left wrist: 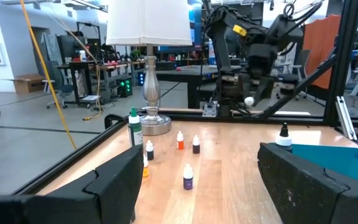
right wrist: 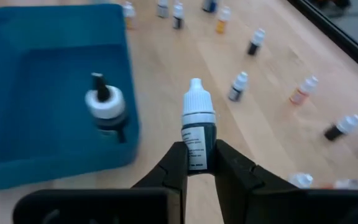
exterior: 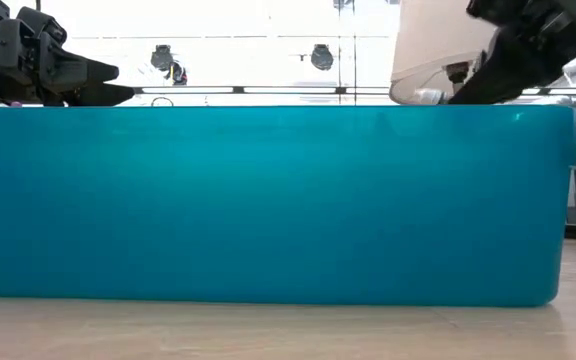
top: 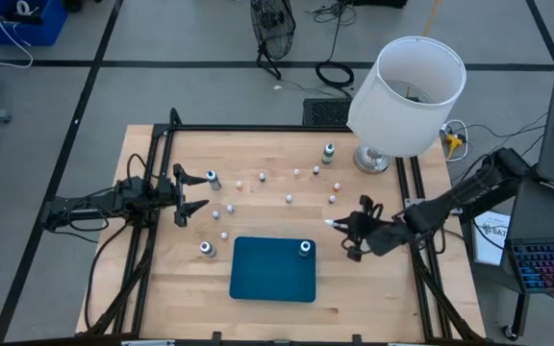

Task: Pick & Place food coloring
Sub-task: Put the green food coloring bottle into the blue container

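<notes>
Bottle [right wrist: 197, 127] label print, unreadable

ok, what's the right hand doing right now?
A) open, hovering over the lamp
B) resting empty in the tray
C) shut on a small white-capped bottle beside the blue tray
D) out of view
C: in the right wrist view the right hand is shut on a white-capped bottle, beside the blue tray.

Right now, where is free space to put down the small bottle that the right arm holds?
The right pincer grips a small bottle beside the blue tray. The tray holds one bottle at its far right corner; the rest is bare. Bare wood lies between tray and table's right rail. Crowded: the scattered bottles between tray and lamp.
</notes>
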You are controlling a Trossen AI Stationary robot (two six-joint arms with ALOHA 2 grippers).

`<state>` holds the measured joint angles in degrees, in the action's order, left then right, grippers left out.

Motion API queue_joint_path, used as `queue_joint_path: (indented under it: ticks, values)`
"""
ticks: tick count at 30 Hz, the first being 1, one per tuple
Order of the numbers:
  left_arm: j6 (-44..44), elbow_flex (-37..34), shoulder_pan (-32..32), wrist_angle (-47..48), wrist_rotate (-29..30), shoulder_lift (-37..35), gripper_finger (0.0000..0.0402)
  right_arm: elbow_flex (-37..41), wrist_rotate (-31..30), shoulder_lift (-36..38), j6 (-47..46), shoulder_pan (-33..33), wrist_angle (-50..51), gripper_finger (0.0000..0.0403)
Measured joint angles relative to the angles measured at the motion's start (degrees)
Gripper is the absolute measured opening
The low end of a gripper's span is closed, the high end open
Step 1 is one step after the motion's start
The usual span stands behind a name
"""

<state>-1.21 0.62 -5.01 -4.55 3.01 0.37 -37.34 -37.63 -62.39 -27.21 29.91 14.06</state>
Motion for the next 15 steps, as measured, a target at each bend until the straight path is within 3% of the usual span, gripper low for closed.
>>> queue_joint_path:
  ticks: [6,11,15]
  values:
    - [0.4,0.0,0.0,-2.4,0.7,0.0,0.031,0.0,0.2,0.0,3.6,1.8,-4.6,0.0043]
    - [7.9,0.0,0.0,-9.5,0.9,0.0,0.031,-0.1,0.4,-0.2,5.9,3.8,-7.5,0.0043]
    - [12.1,0.1,0.0,-9.1,4.4,0.0,0.031,-0.1,0.4,-1.4,7.9,4.6,-10.1,0.0043]
